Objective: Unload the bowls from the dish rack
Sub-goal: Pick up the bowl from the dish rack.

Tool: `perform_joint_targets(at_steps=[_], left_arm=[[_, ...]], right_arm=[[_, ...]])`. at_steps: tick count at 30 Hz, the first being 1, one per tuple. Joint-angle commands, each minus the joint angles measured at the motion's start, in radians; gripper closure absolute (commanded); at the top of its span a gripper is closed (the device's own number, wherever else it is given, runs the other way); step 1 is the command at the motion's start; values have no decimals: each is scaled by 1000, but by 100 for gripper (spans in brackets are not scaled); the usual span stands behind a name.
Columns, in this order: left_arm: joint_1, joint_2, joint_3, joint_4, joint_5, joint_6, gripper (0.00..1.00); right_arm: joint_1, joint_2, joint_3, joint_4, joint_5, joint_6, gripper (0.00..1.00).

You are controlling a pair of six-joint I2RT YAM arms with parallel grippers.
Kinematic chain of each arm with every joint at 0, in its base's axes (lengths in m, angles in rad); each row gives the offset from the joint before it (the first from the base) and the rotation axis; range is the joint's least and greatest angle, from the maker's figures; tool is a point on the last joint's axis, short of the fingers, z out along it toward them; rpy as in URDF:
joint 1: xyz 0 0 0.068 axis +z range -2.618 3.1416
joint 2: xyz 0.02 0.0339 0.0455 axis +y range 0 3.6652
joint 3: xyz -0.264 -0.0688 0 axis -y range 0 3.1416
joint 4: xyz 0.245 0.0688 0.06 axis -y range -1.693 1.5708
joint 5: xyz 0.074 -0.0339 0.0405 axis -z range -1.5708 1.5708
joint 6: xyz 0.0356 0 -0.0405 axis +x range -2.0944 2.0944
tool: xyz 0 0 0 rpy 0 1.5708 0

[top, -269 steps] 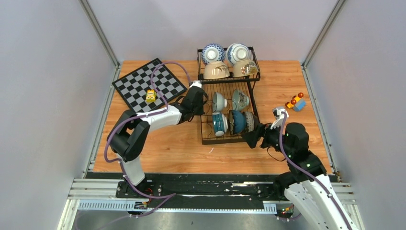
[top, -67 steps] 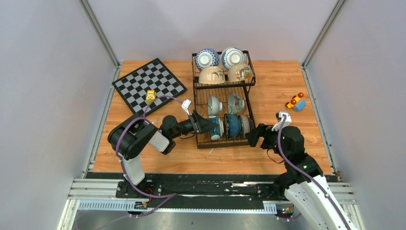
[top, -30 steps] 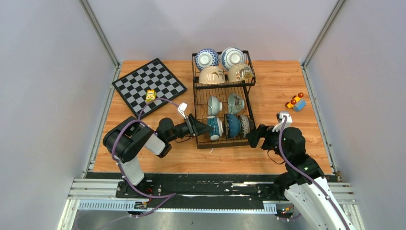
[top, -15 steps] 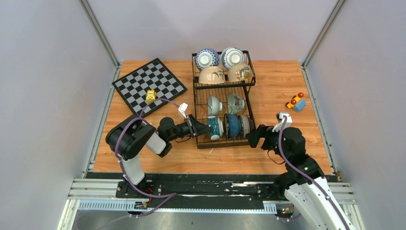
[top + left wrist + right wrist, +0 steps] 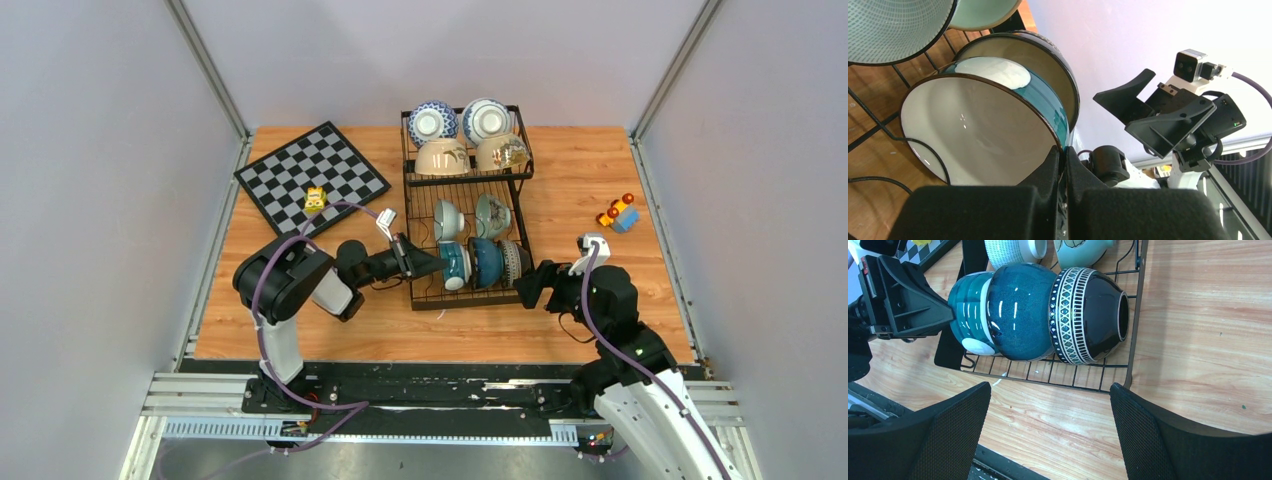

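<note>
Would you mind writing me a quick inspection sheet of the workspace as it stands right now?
Surface: wooden table, no bowl unloaded onto it.
Job's things: dish rack holds four bowls on its upper tier, five bowls on the lower tray.
Clutter: chessboard with a yellow toy, far left; coloured toy, right.
Hands: left hand shut on the rim of the teal bowl; right hand open, empty, near the rack's near right corner.
Cables: purple cable along each arm.
Surroundings: grey walls, metal frame.
</note>
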Motion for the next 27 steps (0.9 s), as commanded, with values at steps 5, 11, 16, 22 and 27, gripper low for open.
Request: perform_joint_targets(at_steps=[5,11,16,22,27], left_arm=[[-2,-21,59,103,5,-13,100],[-1,-57,83,103,0,-24,100],[-2,-91,85,103,0,-30,100],[-2,-130,68,98,0,-28,100],[-2,-162,54,96,-2,-35,100]], right_arm=[[20,-7,-19,-19,0,-18,7],[20,-7,-19,-19,0,-16,7],[19,-10,-17,-21,-1,-16,7],[20,-14,-14,-24,-1,-15,7],[20,-19,-15,-26,-4,-15,7]])
